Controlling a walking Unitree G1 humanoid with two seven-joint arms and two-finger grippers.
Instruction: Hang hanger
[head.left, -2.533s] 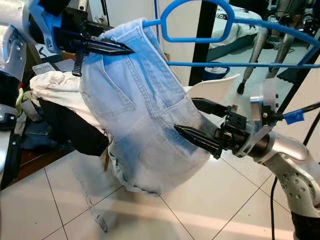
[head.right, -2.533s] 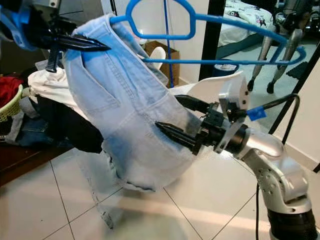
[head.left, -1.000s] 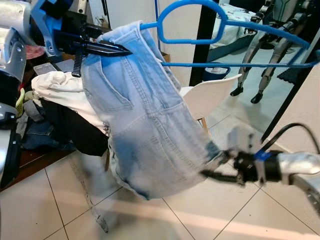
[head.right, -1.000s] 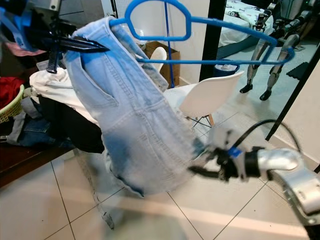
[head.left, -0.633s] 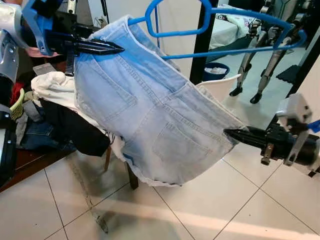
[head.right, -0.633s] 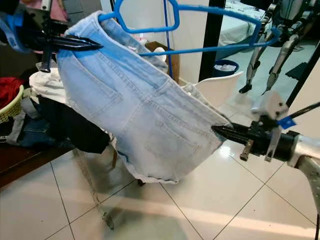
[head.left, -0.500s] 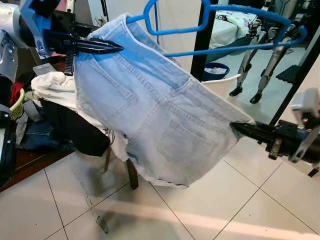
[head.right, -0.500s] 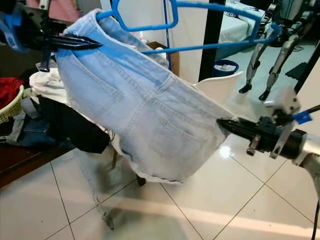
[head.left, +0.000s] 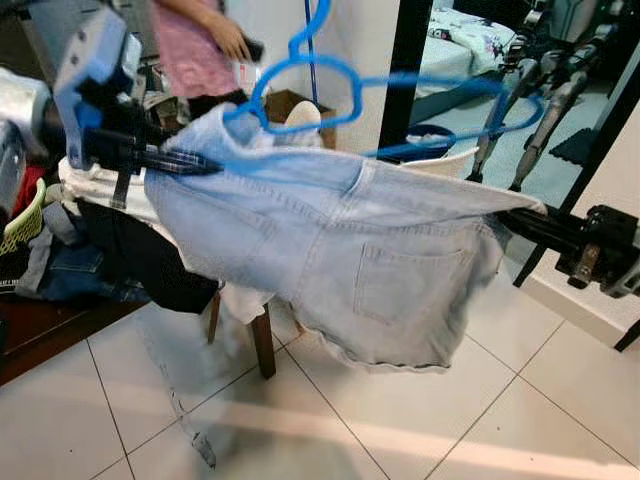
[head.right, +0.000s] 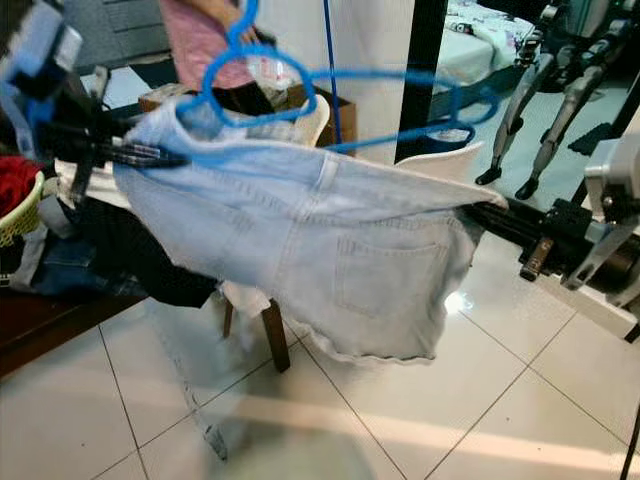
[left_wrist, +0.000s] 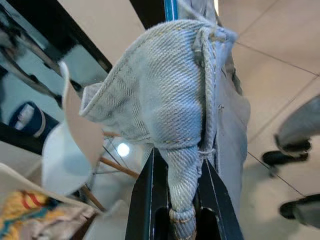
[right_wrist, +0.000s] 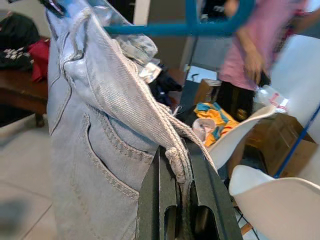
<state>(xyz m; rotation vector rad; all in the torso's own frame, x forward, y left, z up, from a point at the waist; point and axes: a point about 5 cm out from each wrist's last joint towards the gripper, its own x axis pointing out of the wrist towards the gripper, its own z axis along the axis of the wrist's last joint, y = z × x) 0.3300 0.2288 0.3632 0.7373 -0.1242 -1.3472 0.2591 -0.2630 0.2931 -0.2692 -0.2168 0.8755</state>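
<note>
Hanger (head.left: 330, 85): blue, motion-blurred, apparently threaded in the shorts' waistband.
Shorts (head.left: 400, 270): now stretched flat between both arms, no longer drooping.
Left gripper (head.left: 195, 163): clamped on waistband.
Right gripper (head.right: 490, 215): pinching opposite end.
Meaning: ready to hang.

Head cameras look forward and down; both wrist cameras sit close, sharing the stretched denim shorts (head.left: 380, 260).

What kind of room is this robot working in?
Probably a lived-in home, perhaps a laundry corner: clothes heaped on a chair, a white tiled floor, and a bed seen in the mirror behind.
</note>
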